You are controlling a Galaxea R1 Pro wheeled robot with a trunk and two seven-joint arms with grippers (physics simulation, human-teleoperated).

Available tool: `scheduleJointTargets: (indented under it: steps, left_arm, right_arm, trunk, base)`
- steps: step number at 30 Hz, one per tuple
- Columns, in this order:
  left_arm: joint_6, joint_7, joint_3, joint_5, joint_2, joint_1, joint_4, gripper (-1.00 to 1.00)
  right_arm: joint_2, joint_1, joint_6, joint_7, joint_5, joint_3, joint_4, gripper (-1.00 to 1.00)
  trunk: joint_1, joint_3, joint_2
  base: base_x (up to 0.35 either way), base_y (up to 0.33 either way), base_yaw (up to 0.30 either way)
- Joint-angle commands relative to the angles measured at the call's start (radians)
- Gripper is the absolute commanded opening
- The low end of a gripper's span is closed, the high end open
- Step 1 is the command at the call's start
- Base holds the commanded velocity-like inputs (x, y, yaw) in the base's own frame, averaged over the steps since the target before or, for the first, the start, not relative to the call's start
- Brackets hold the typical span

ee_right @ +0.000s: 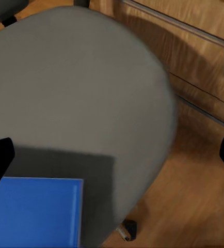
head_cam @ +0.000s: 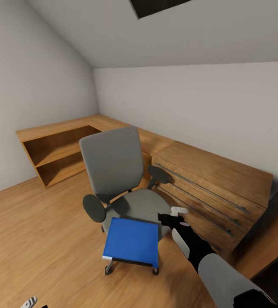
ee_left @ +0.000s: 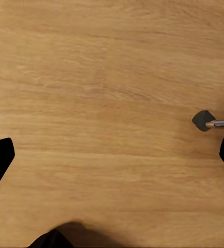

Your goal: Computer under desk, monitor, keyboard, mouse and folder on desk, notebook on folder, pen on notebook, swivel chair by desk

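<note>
Nearest, the right gripper (ee_right: 112, 155) is held just above the swivel chair (head_cam: 117, 179), its jaws spread wide and empty. The blue folder (head_cam: 131, 241) is seen lying flat on the seat's front edge, overhanging it. The left gripper (ee_left: 112, 155), jaws likewise apart and empty, is poised over the wood floor (ee_left: 107, 77). Behind the chair, oak drawers (head_cam: 211, 188) and low shelving (head_cam: 57, 156) are set along the walls.

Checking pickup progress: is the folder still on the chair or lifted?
On the chair: the folder lies flat on the seat's front edge, overhanging, ungripped.
</note>
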Motion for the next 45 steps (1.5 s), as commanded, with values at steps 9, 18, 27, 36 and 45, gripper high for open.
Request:
scheduleJointTargets:
  steps: [9, 18, 27, 36, 45]
  left_arm:
    - [-0.049, 0.004, -0.018, 0.009, -0.002, 0.000, 0.022, 1.00]
    - [-0.055, 0.005, -0.048, 0.011, -0.002, 0.000, 0.026, 1.00]
    - [-0.056, 0.005, -0.050, 0.011, -0.002, 0.000, 0.027, 1.00]
    - [-0.057, 0.005, -0.051, 0.010, -0.003, 0.000, 0.027, 1.00]
    - [-0.056, 0.004, -0.062, 0.007, -0.011, 0.000, 0.028, 1.00]
  right_arm:
    - [0.000, -0.001, -0.006, -0.009, -0.008, 0.007, 0.001, 1.00]
    - [0.002, 0.001, -0.020, -0.008, -0.008, 0.009, 0.027, 1.00]
    - [0.003, 0.001, -0.060, -0.008, -0.008, 0.009, 0.044, 1.00]
    - [0.004, 0.001, -0.068, -0.007, -0.007, 0.009, 0.051, 1.00]
    - [0.006, 0.001, -0.112, -0.005, -0.006, 0.010, 0.096, 1.00]
  trunk:
    - [0.000, -0.001, 0.000]
    - [0.000, -0.001, 0.000]
    - [0.000, -0.001, 0.000]
    - [0.000, -0.001, 0.000]
    - [0.000, -0.001, 0.000]
  base:
    - [-0.004, 0.000, -0.201]
    - [-0.218, 0.000, -0.027]
    - [-0.317, 0.000, -0.003]
    - [-0.296, 0.000, 0.000]
    - [-0.053, 0.000, 0.000]
